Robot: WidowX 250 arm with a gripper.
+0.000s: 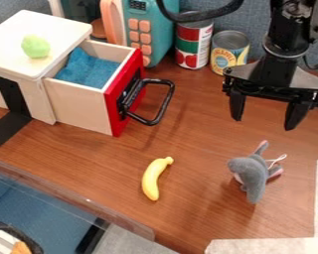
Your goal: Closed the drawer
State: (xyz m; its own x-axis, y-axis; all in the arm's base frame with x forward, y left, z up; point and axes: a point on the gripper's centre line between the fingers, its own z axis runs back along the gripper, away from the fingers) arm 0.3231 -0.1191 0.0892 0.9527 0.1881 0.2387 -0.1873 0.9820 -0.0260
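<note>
The drawer [89,108] stands pulled out from the white wooden box [22,44] at the upper left. Its front is red with a black loop handle [163,104] facing right, and blue cloth [85,69] lies inside. The gripper [265,115] hangs at the upper right, well to the right of the handle and apart from it. Its two fingers are spread wide with nothing between them.
A yellow banana [152,179] and a grey plush toy [253,173] lie on the table [195,208]. Two cans [194,44] and a toy microwave [145,30] stand at the back. A green object [36,46] sits on the box top.
</note>
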